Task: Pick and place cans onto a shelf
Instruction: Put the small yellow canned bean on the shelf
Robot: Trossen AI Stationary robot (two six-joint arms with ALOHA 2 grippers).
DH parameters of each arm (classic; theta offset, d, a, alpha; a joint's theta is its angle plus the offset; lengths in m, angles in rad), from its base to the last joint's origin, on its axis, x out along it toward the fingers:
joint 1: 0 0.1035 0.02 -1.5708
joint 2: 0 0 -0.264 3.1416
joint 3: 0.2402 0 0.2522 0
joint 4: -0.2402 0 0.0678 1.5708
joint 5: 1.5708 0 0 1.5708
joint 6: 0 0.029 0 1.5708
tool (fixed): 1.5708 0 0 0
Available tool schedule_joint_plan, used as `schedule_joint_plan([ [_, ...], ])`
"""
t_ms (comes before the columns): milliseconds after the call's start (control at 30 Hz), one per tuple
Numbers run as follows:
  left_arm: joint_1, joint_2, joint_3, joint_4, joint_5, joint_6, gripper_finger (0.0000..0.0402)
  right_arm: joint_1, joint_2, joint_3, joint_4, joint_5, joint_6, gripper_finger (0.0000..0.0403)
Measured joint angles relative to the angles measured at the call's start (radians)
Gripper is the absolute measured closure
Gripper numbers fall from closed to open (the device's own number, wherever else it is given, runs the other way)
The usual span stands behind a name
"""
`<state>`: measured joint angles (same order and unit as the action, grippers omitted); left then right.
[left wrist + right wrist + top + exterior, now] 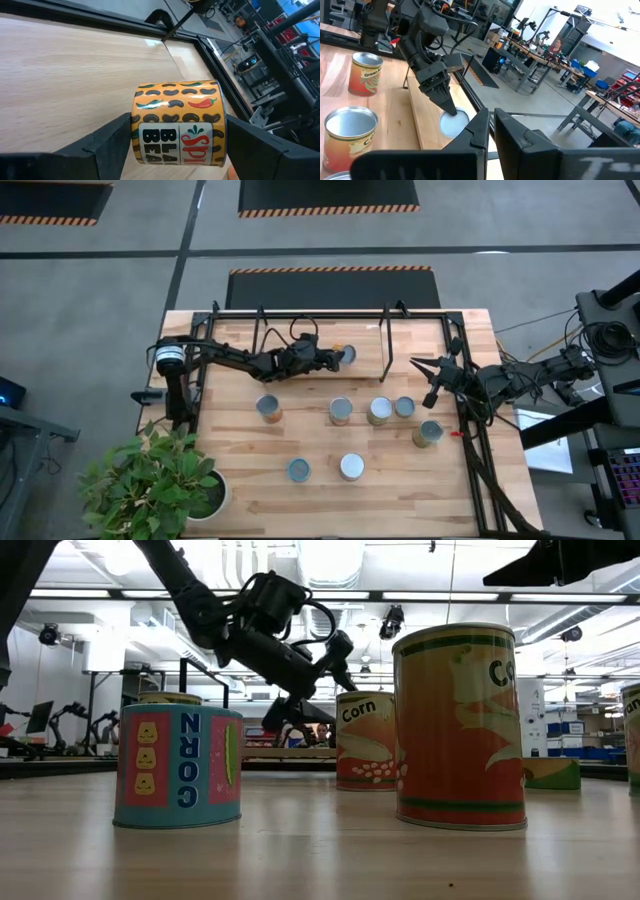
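My left gripper (339, 358) reaches over the shelf (300, 330), a rack of black rods with a wooden board at the table's far edge. It is part open around a can (175, 102) with an orange label printed with black beans; a finger is at each side. The can's round top (455, 123) shows on the board in the right wrist view. Several more cans stand on the table, among them a tan one (268, 409), one (341, 411) mid-table and a silver-topped one (351, 467) nearer the front. My right gripper (418, 365) hovers shut and empty at the shelf's right end.
A green plant in a white pot (205, 495) stands at the table's front left corner. A green-sided can (428, 433) sits near the right arm. In the low view a blue corn can (178, 768) and a tall orange can (460, 725) stand closest to the camera.
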<state>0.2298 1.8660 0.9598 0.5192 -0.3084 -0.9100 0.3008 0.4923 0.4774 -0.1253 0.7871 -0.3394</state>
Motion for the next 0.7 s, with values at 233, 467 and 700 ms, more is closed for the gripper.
schedule_joint_plan([
  [233,0.0,0.0,-0.019,0.004,-0.007,-0.021,0.0093,0.0,0.0,0.0,0.0,0.0,0.0,0.0385],
  [467,0.0,0.0,-0.024,0.004,0.012,-0.043,0.0075,0.0,0.0,0.0,-0.001,0.0,0.0,0.0385],
  [700,0.001,-0.002,-0.025,0.005,0.021,-0.089,0.0072,0.0,0.0,0.0,-0.002,0.0,0.0,0.0385],
])
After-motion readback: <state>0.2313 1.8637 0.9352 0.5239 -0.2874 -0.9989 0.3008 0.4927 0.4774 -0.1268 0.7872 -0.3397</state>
